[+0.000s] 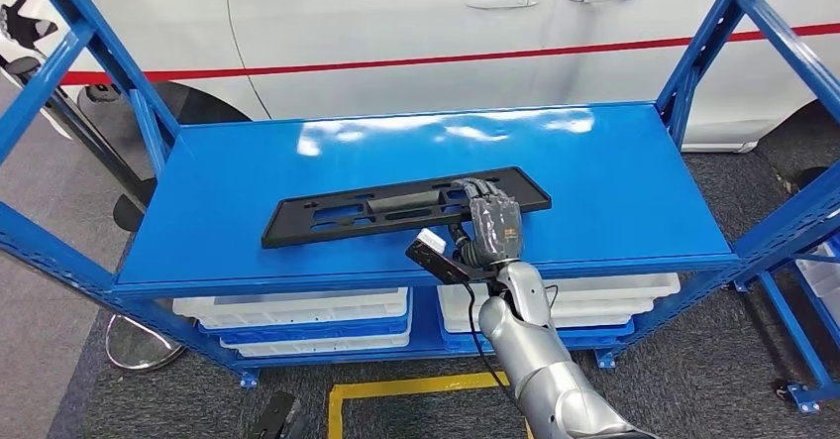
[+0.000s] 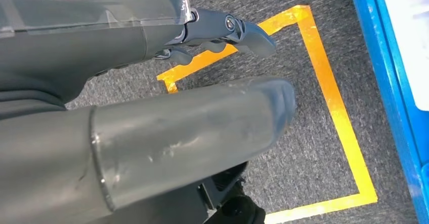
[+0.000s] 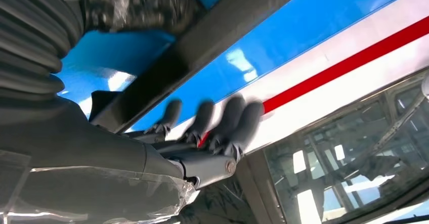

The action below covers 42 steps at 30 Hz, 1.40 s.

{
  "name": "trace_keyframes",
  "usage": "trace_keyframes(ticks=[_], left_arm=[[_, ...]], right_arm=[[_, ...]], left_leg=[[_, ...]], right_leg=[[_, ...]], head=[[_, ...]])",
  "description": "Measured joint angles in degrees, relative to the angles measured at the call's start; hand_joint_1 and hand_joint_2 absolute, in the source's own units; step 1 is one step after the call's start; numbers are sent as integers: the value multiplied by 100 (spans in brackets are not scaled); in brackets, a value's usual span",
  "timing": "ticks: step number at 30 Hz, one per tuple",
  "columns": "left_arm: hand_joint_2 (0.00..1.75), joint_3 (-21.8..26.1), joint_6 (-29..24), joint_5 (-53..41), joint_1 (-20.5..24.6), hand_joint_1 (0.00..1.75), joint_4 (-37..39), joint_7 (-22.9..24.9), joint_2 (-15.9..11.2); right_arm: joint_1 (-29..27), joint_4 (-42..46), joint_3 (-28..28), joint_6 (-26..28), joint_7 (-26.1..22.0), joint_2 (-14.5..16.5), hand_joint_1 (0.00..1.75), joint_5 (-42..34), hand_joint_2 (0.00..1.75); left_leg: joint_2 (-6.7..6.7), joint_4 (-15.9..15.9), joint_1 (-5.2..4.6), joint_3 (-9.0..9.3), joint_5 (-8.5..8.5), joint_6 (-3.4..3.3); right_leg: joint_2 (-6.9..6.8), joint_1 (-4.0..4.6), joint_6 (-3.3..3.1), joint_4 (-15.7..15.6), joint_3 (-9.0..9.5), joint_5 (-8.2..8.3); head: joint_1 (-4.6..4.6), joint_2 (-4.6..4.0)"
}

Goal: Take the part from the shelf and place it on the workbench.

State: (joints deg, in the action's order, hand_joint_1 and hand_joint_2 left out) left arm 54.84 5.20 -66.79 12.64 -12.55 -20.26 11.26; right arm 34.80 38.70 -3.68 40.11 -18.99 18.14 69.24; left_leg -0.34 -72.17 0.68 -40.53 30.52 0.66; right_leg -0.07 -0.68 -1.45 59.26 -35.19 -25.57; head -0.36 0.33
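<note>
Part-wise, I'm working on a long black plastic panel with slots that lies flat on the blue shelf, slightly angled, its right end toward my right arm. Nearest to me, the left robot hand hangs low beside the body over grey carpet and a yellow taped floor outline; it holds nothing, its thumb and dark fingers are apart, and I read it as released and idle, kept out of the way while the other arm works. Further out, the right robot hand reaches over the shelf's front edge and sits on the right end of the part, fingers draped across the top. From the wrist camera the part runs as a dark bar between the thumb and the fingers, which makes me think the hand straddles it for a pinch, but I cannot tell whether the grip has actually closed or the part is merely touched; it looks flat on the shelf, not lifted. Taking it at one end means the long free end may sag or swing once raised. Below the shelf, white bins sit on the lower level. Beyond stands a white car with a red stripe. No workbench is visible from here.
</note>
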Motion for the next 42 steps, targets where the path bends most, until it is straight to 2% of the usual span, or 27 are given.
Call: trace_keyframes(ticks=[2, 3, 4, 6, 8, 10, 12, 13, 14, 15, 17, 18, 19, 22, 24, 25, 27, 28, 29, 30, 32, 34, 36, 38, 40, 41, 42], left_arm=[[0, -4, -7, 1, 13, 0, 0, -1, -1], [0, -5, -10, 2, 24, 0, 0, -1, -2], [0, -7, -13, 2, 33, 0, 0, -2, -2], [0, -9, -16, 4, 39, 0, 0, -4, -2], [0, -13, -20, 11, 40, 0, 0, -16, -1], [0, -21, -22, 25, 54, 0, 0, -37, 0], [0, -32, -23, 41, 61, 0, 0, -58, -1], [0, -36, -23, 49, 58, 0, 0, -65, -1], [0, -39, -23, 55, 55, 0, 0, -68, -1], [0, -42, -23, 60, 55, 0, 0, -69, -1], [0, -46, -23, 63, 59, 0, 0, -70, 0], [0, -48, -24, 64, 61, 0, 0, -72, 0], [0, -49, -24, 67, 63, 0, 0, -75, 0], [0, -49, -37, 84, 66, 0, 0, -85, -1], [0, -49, -85, 132, 67, 0, 0, -91, -3], [0, -48, -132, 167, 67, 0, 0, -99, -5], [0, -45, -272, 245, 64, 0, 0, -142, -9], [0, -44, -359, 278, 60, 0, 0, -178, -11], [0, -42, -441, 306, 58, 0, 0, -221, -14], [0, -41, -506, 334, 59, 0, 0, -266, -16], [0, -39, -591, 378, 70, 0, 0, -362, -24], [0, -38, -619, 407, 85, 0, 0, -451, -30], [0, -37, -625, 421, 77, 0, 0, -502, -31], [0, -36, -627, 428, 51, 0, 0, -513, -24], [0, -36, -629, 428, 44, 0, 0, -515, -9], [0, -36, -631, 426, 44, 0, 0, -515, -3], [44, -36, -629, 425, 41, 0, 0, -516, -1]], right_arm=[[1, 16, -3, 1, -21, 18, 175, -4, 175], [7, 25, -5, 3, -25, 24, 175, -4, 175], [12, 33, -9, 6, -32, 27, 175, -4, 175], [19, 51, -22, 13, -57, 31, 175, -4, 175], [24, 102, -41, 16, -97, 33, 175, -5, 175], [24, 154, -74, 17, -144, 33, 175, -14, 175], [-7, 180, -113, 17, -193, 28, 175, -27, 175], [-27, 189, -125, 17, -214, 25, 175, -31, 175], [-40, 198, -132, 17, -228, 22, 175, -32, 175], [-44, 213, -134, 17, -238, 20, 175, -32, 175], [-33, 249, -136, 17, -248, 20, 175, -31, 175], [-26, 267, -136, 17, -254, 24, 175, -29, 175], [-23, 282, -137, 17, -263, 28, 175, -28, 175], [-25, 339, -137, 17, -333, 39, 175, -31, 175], [-43, 476, -144, 16, -508, 52, 175, -73, 175], [-72, 615, -151, 15, -656, 64, 175, -132, 175], [-187, 1060, -156, 14, -938, 98, 175, -327, 175], [-260, 1346, -122, 13, -996, 119, 175, -418, 175], [-329, 1652, -45, 11, -981, 138, 175, -482, 175], [-380, 1939, 74, 10, -914, 152, 175, -515, 175], [-445, 2459, 390, 9, -756, 159, 175, -539, 175], [-490, 2896, 725, 8, -618, 144, 175, -573, 175], [-561, 3287, 1105, 7, -469, 94, 175, -627, 175], [-638, 3579, 1458, 7, -327, 31, 175, -663, 175], [-672, 3797, 1696, 6, -253, -32, 175, -684, 175], [-685, 3882, 1780, 5, -232, -69, 175, -696, 175], [-706, 3955, 1853, 4, -215, -109, 175, -715, 175]], left_leg=[[3, 772, -8, 358, -398, -41], [3, 1090, -21, 505, -504, -71], [2, 1268, -34, 586, -537, -98], [-4, 1355, -49, 612, -520, -152], [4, 1414, -18, 642, -555, -220], [15, 1468, 7, 672, -585, -285], [16, 1467, -3, 671, -585, -311], [15, 1461, -6, 670, -582, -314], [13, 1452, -8, 670, -578, -313], [8, 1437, -7, 670, -571, -309], [-7, 1396, -11, 668, -544, -287], [-15, 1371, -22, 662, -527, -266], [-20, 1354, -31, 656, -517, -241], [-23, 1345, -37, 643, -507, -149], [-13, 1183, -19, 571, -375, -86], [-8, 951, -8, 467, -224, -59], [-2, 232, 8, 148, 143, -11], [-1, -72, 14, 8, 242, 7], [-1, -200, 18, -51, 231, 18], [0, -96, 23, 0, 106, 21], [4, 603, 31, 336, -284, -3], [5, 1195, 7, 615, -469, -52], [-2, 1327, -22, 665, -458, -101], [-6, 1381, 1, 678, -486, -166], [-1, 1447, 25, 705, -524, -235], [2, 1457, 21, 710, -529, -257], [2, 1459, 14, 709, -529, -273]], right_leg=[[9, 9, 22, 8, 29, -25], [12, 17, 42, 13, 33, -32], [13, 24, 67, 13, 30, -33], [12, 30, 125, -6, 27, -17], [10, 31, 183, 40, 17, -71], [11, 31, 220, 473, -176, -339], [11, 28, 239, 1225, -541, -674], [11, 27, 245, 1491, -677, -741], [11, 25, 248, 1560, -720, -697], [10, 22, 244, 1399, -646, -548], [11, 18, 215, 651, -272, -181], [12, 24, 196, 319, -109, -69], [15, 31, 178, 116, -13, -25], [17, 42, 106, 18, 19, -10], [7, 20, 39, -19, 31, 20], [-1, 6, 14, -33, 33, 32], [-13, 5, -5, -31, 17, 35], [-19, 7, -7, -27, 10, 33], [-20, 7, -8, -21, 6, 30], [-15, 6, -6, -14, 5, 26], [5, 3, 12, 3, 13, 9], [19, 16, 59, 20, 1, 1], [20, 26, 118, 14, -19, 15], [19, 26, 178, 16, -20, -1], [18, 25, 228, 251, -119, -174], [17, 17, 241, 530, -247, -331], [15, 17, 250, 887, -420, -502]], head=[[1, 0], [1, 0], [2, 0], [1, 0], [2, 0], [3, 0], [2, 0], [2, 0], [2, 0], [2, 0], [2, 0], [2, 0], [1, 0], [1, 0], [0, 0], [0, 0], [0, 0], [1, 0], [0, 0], [0, 0], [0, 0], [0, 0], [0, 0], [1, 0], [2, 0], [3, 0], [3, 0]])
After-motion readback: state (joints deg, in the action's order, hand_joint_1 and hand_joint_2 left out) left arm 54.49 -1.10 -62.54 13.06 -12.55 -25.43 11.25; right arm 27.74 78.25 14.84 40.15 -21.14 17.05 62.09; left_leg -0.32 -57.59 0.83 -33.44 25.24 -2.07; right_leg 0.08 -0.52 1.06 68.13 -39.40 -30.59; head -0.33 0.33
